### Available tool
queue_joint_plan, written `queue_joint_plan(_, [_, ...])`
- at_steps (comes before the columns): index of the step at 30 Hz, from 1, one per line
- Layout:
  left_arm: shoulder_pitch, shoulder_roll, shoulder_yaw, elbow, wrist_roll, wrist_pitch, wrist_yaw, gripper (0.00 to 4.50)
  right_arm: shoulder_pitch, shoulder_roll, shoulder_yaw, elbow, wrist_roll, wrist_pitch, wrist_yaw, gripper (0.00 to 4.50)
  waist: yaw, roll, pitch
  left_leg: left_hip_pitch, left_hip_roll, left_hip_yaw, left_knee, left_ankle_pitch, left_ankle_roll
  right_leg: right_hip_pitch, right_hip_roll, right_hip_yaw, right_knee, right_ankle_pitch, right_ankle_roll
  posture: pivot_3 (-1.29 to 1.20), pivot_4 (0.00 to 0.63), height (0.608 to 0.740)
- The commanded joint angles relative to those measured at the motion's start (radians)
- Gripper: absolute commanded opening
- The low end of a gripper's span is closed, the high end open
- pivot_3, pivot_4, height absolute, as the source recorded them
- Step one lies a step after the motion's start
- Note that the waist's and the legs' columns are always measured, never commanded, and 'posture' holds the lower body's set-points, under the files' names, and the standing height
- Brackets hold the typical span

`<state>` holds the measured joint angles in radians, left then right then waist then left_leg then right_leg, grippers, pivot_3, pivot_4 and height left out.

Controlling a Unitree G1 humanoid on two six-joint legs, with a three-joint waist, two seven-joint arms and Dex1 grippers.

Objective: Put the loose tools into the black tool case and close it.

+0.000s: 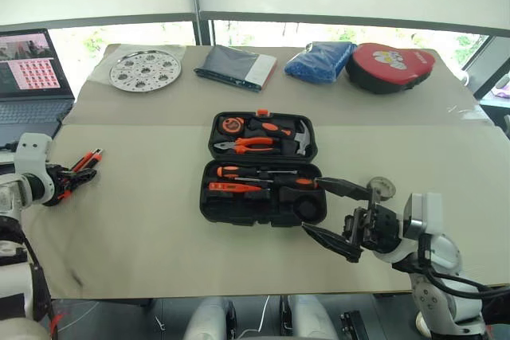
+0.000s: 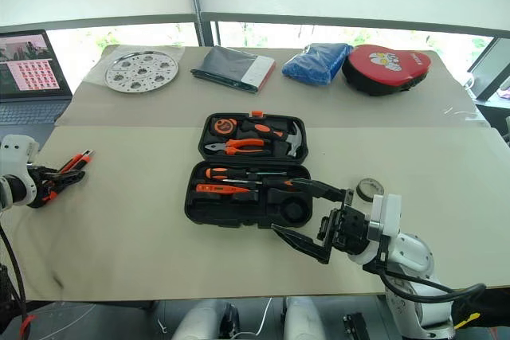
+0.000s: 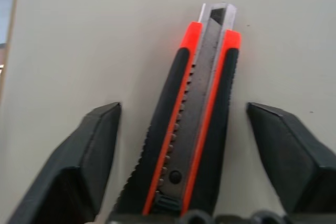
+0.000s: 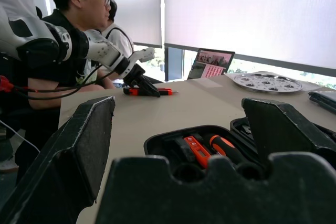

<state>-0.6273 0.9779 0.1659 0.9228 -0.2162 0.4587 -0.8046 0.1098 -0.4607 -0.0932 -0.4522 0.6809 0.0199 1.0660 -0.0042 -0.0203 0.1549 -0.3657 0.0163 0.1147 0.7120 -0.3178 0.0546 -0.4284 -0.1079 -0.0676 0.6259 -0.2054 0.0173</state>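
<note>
The left gripper (image 3: 184, 145) straddled the knife (image 3: 191, 124), fingers not yet touching; the right gripper (image 1: 335, 212) hung released beside the open case (image 1: 263, 166).

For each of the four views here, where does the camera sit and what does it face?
Left eye: on the head, looking down on the table and open black tool case; both arms show.
Right eye: its stereo twin, same scene.
Left wrist: looks along the open left gripper at the utility knife between its fingers.
Right wrist: looks along the open right gripper across the case toward the left gripper, two people behind.
Shared: case, knife.
</note>
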Motion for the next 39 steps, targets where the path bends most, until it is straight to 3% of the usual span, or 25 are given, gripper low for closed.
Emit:
queue_joint_plan(1, [0.048,0.006,0.025,-0.024,-0.014,0.007,-0.056,2.26,0.012,-0.014,-0.036,-0.029,0.012,-0.023,-0.001,4.50,0.000,0.000,0.000,0.000,0.001,0.000,0.000,0.000,0.000,0.000,0.000,0.000,0.000,0.000,0.000,0.00,0.150,0.740])
queue_joint_plan(3, [0.099,0.001,0.071,-0.095,-0.047,-0.041,-0.093,1.54,0.016,-0.023,-0.047,-0.032,0.018,-0.021,0.001,4.50,-0.001,0.000,0.000,0.000,0.001,-0.001,0.000,0.000,0.000,0.000,-0.001,0.000,0.000,0.000,0.000,0.00,0.150,0.740])
queue_joint_plan(5, [0.156,-0.012,0.134,-0.240,-0.129,-0.068,-0.176,1.53,0.010,-0.039,-0.068,-0.025,0.029,-0.023,0.015,4.50,-0.001,0.000,0.000,0.000,0.001,-0.001,0.000,0.000,0.001,0.000,-0.002,0.001,0.000,0.000,0.001,0.00,0.150,0.740])
queue_joint_plan(8, [0.254,-0.010,0.132,-0.553,-0.205,-0.110,-0.317,1.53,-0.013,-0.074,-0.111,-0.021,0.078,-0.005,0.040,4.50,0.010,-0.001,0.001,-0.002,0.001,-0.002,0.002,-0.001,0.002,-0.002,-0.005,0.000,0.000,0.000,0.001,0.00,0.150,0.740])
queue_joint_plan(11, [0.289,-0.011,0.069,-0.854,-0.305,-0.025,-0.422,1.53,-0.035,-0.102,-0.124,-0.027,0.113,0.000,0.080,4.50,0.020,-0.004,0.002,-0.005,0.000,-0.003,0.004,-0.002,0.003,-0.004,-0.007,0.000,-0.001,0.000,0.001,0.00,0.150,0.740])
queue_joint_plan(14, [0.238,0.001,-0.094,-1.041,-0.277,0.000,-0.500,1.53,-0.055,-0.130,-0.139,-0.008,0.119,-0.003,0.109,4.50,0.022,-0.003,0.002,-0.004,0.000,-0.003,0.005,-0.002,0.003,-0.003,-0.007,0.000,-0.001,0.000,0.001,0.00,0.150,0.740])
queue_joint_plan(16, [0.204,-0.007,-0.158,-1.082,-0.247,0.009,-0.502,1.53,-0.056,-0.148,-0.150,0.004,0.117,0.013,0.110,4.50,0.019,-0.003,0.003,-0.003,-0.001,-0.002,0.004,-0.002,0.003,-0.002,-0.006,0.002,-0.001,0.000,0.001,0.00,0.150,0.740])
queue_joint_plan(20, [0.063,-0.097,-0.402,-1.177,-0.142,0.094,-0.472,1.53,-0.025,-0.276,-0.201,0.071,0.053,0.054,0.145,4.50,0.017,-0.003,0.003,-0.002,-0.001,-0.002,0.004,-0.001,0.004,-0.001,-0.003,0.003,-0.001,0.000,0.001,0.00,0.150,0.740])
queue_joint_plan(25, [-0.035,-0.199,-0.583,-1.167,-0.023,0.158,-0.431,1.53,0.024,-0.369,-0.229,0.077,0.024,0.105,0.156,4.50,0.019,-0.003,0.003,-0.003,-0.001,-0.002,0.006,-0.003,0.006,0.000,-0.003,0.003,-0.002,-0.001,0.001,0.00,0.150,0.740])
queue_joint_plan(34, [-0.116,-0.323,-0.673,-1.083,0.071,0.200,-0.377,1.53,0.100,-0.329,-0.217,0.008,0.009,0.109,0.104,4.50,0.020,-0.004,0.004,-0.004,-0.001,-0.004,0.011,-0.004,0.009,0.002,-0.004,0.003,-0.002,-0.001,0.003,0.00,0.150,0.740])
queue_joint_plan(39, [-0.134,-0.324,-0.708,-1.064,0.115,0.197,-0.393,1.53,0.121,-0.314,-0.212,-0.017,0.005,0.113,0.087,4.50,0.022,-0.003,0.004,-0.004,-0.001,-0.004,0.015,-0.006,0.012,0.003,-0.004,0.003,-0.002,-0.002,0.004,0.00,0.150,0.740])
